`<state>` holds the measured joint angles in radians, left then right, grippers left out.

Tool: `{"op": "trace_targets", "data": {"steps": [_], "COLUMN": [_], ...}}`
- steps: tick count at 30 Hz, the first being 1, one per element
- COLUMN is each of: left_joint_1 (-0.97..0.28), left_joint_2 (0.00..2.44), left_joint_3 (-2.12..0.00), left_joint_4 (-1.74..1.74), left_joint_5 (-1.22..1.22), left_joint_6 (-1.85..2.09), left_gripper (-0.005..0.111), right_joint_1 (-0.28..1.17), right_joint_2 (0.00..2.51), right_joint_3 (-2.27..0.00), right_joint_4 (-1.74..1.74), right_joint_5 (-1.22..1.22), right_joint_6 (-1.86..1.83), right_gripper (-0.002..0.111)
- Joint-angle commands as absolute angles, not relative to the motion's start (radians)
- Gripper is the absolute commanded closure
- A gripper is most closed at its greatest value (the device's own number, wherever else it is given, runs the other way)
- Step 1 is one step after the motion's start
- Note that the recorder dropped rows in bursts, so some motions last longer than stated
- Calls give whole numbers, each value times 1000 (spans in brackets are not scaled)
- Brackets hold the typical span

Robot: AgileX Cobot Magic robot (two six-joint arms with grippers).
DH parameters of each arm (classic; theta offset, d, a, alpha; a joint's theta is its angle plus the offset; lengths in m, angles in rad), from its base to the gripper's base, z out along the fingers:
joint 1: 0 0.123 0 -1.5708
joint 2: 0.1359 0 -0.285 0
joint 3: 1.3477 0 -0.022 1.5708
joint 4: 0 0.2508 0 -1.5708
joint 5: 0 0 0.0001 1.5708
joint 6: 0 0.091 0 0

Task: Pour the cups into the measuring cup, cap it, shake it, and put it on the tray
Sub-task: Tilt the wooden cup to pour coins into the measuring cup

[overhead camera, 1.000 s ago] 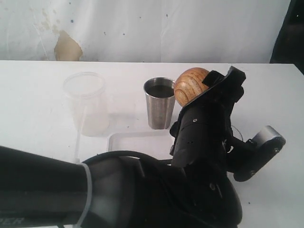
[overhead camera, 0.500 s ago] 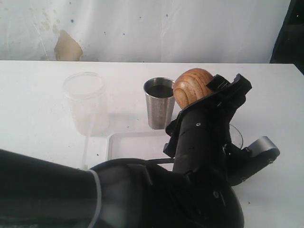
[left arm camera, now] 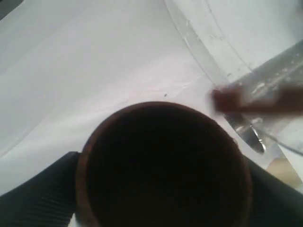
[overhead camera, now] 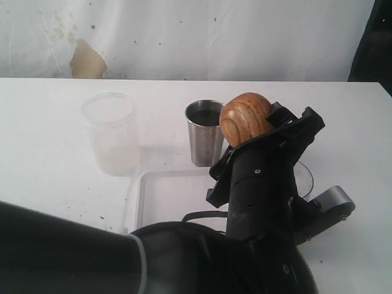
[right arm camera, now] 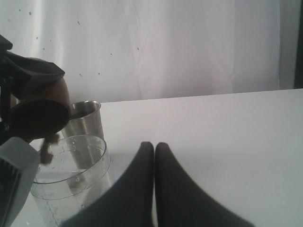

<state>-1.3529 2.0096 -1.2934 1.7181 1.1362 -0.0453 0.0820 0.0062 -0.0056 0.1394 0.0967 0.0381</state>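
- The wooden cup point(overhead camera: 245, 116) hangs tipped above the measuring cup point(right arm camera: 71, 177), grasped by the left fingers point(left arm camera: 40, 201).
- The right fingers point(right arm camera: 142, 182) are clenched, empty.
- White worktop point(overhead camera: 43, 110); stained white backdrop point(overhead camera: 184, 37).
- Two cups, counting the steel tumbler point(overhead camera: 205, 144); one measuring cup, one frosted tub point(overhead camera: 111, 138), one tray point(overhead camera: 162, 193).
- The right wrist view shows the measuring cup's clear wall plainly.

Wooden cup point(overhead camera: 245, 117) over measuring cup point(right arm camera: 71, 179) — steel tumbler point(overhead camera: 205, 141) behind.

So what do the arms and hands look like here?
Left arm: bulky matte-black housing with small screws, a thin black cable, a pale band round the near link, a silver-grey block by the wrist. Right hand: two smooth black tapered fingers.
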Motion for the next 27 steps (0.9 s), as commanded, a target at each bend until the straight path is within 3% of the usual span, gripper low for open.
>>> {"op": "trace_targets", "data": {"steps": [1, 22, 27], "left_joint_1": [-1365, -1368, -1368], "left_joint_2": [2003, 2005, 2001], "left_joint_3": [-1306, -1375, -1375], "left_joint_4": [1744, 1744, 1744], "left_joint_5": [1173, 1161, 1221], "left_joint_6": [-17, 162, -209], "left_gripper": [107, 107, 107], "right_joint_1": [89, 89, 89], "right_joint_2": [0, 0, 0], "right_joint_3": [0, 0, 0], "right_joint_4": [138, 138, 138], "right_joint_5": [89, 89, 89], "right_joint_6": [39, 39, 39], "right_gripper": [108, 108, 108]}}
